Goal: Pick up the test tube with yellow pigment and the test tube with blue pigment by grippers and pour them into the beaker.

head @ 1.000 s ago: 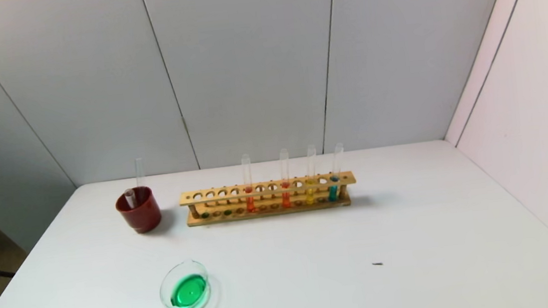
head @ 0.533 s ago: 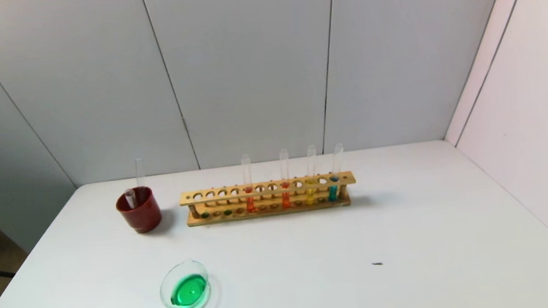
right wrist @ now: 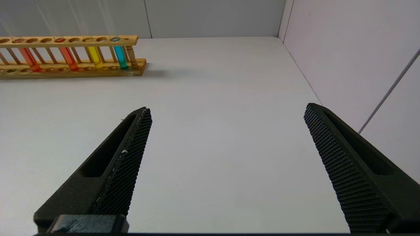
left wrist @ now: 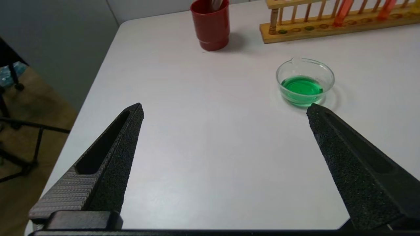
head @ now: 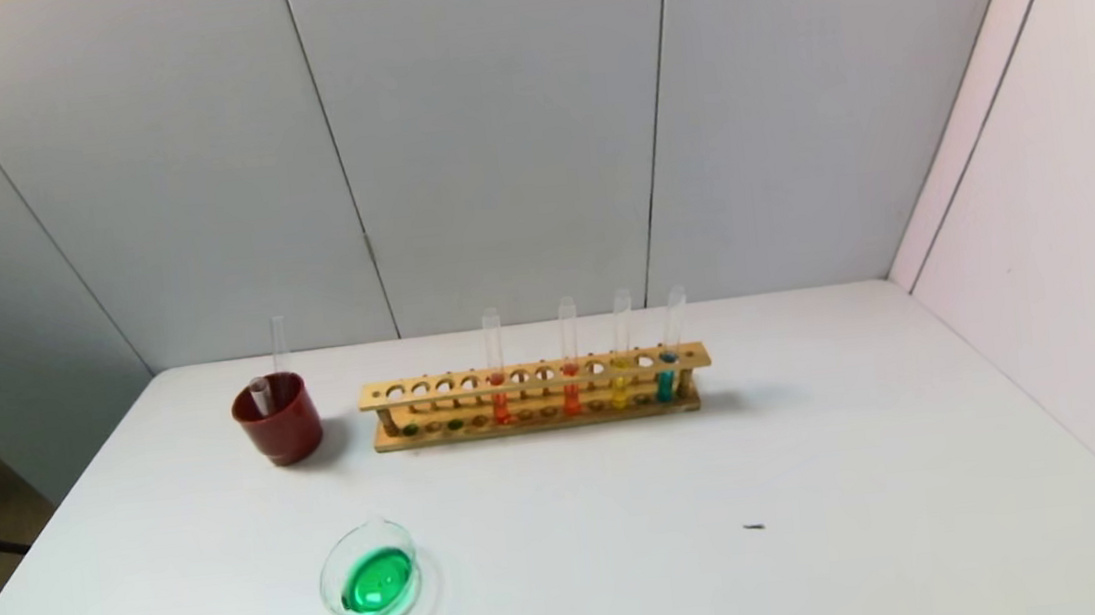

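Observation:
The beaker (head: pixel 369 573) stands near the table's front left and holds green liquid; it also shows in the left wrist view (left wrist: pixel 305 82). No tube with yellow-green or sky-blue liquid is in view. Two empty clear tubes (head: pixel 279 345) stand in the red cup (head: pixel 279 419). My left gripper (left wrist: pixel 225 106) is open and empty above the table, short of the beaker. My right gripper (right wrist: pixel 227 107) is open and empty over the right part of the table. Neither gripper shows in the head view.
A wooden rack (head: pixel 534 377) stands at the back, holding two orange-red tubes, a pure yellow tube (head: pixel 621 381) and a dark teal tube (head: pixel 666 381). A small dark speck (head: pixel 754 527) lies front right. Walls close the back and right.

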Controlling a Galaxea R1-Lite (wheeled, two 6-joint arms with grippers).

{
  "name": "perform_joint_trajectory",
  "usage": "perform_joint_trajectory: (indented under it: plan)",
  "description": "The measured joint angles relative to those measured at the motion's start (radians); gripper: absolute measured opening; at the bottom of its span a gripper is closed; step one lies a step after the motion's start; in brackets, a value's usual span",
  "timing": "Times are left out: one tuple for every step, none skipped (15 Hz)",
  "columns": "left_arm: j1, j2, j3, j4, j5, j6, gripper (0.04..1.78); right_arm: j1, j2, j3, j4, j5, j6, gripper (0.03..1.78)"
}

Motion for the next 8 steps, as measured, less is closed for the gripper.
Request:
perform_joint_trajectory:
  plan:
    - [-0.001, -0.003, 0.026, -0.049, -0.031, -0.002, 1.75, 0.0, 0.0, 0.0, 0.0, 0.0, 0.0, 1.7]
    - [-0.002, -0.007, 0.041, -0.066, -0.038, -0.004, 1.75, 0.0, 0.0, 0.0, 0.0, 0.0, 0.0, 1.7]
    - [-0.002, -0.009, 0.048, -0.07, -0.038, -0.016, 1.75, 0.0, 0.0, 0.0, 0.0, 0.0, 0.0, 1.7]
    - [-0.003, -0.01, 0.052, -0.071, -0.037, -0.032, 1.75, 0.0, 0.0, 0.0, 0.0, 0.0, 0.0, 1.7]
    - [-0.003, -0.011, 0.054, -0.072, -0.036, -0.037, 1.75, 0.0, 0.0, 0.0, -0.001, 0.0, 0.0, 1.7]
    - [-0.002, -0.011, 0.056, -0.073, -0.036, -0.038, 1.75, 0.0, 0.0, 0.0, -0.001, 0.0, 0.0, 1.7]
    - [-0.003, -0.011, 0.056, -0.073, -0.036, -0.037, 1.75, 0.0, 0.0, 0.0, 0.0, 0.0, 0.0, 1.7]
    - [-0.003, -0.011, 0.056, -0.073, -0.035, -0.037, 1.75, 0.0, 0.0, 0.0, -0.001, 0.0, 0.0, 1.7]
